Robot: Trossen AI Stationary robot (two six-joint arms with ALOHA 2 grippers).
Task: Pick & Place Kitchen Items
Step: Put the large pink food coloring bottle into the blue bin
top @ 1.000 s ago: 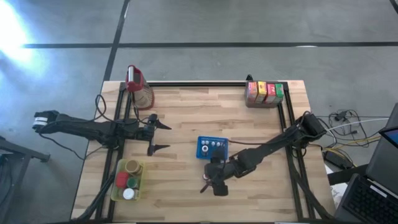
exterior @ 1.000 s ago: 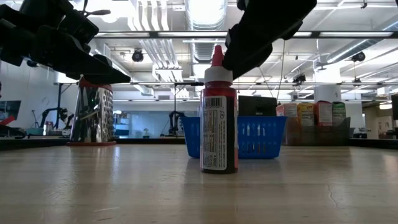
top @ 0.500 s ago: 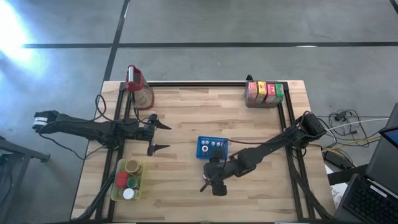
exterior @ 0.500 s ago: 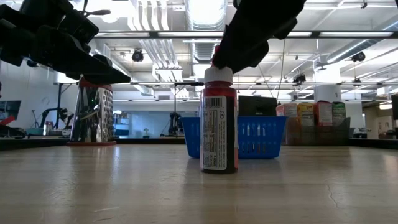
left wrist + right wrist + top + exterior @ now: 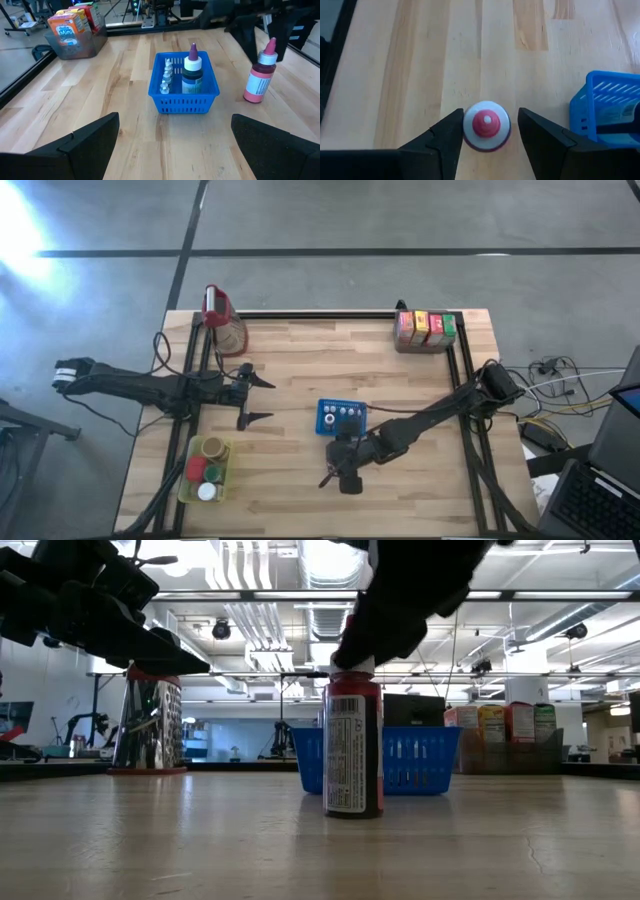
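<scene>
A small red bottle (image 5: 352,755) with a white cap and red tip (image 5: 486,125) stands upright on its base on the table, on the near side of the blue basket (image 5: 341,418). My right gripper (image 5: 490,131) is directly above it, pointing down. It is open, with one finger on each side of the cap and a narrow gap to each. My left gripper (image 5: 250,396) is open and hovers over the table's left half, away from the bottle. The basket (image 5: 184,80) holds a larger white-capped bottle and several tiny ones.
A clear bin of coloured cartons (image 5: 425,330) sits at the far right corner. A tall metal grater with a red top (image 5: 225,320) stands at the far left. A yellow-green tray of round lids (image 5: 206,470) lies near the left front edge. Bare wood lies between them.
My right gripper has come down over the red bottle, from above its tip to where its fingers stand on either side of the cap. The bottle has stayed upright in place.
</scene>
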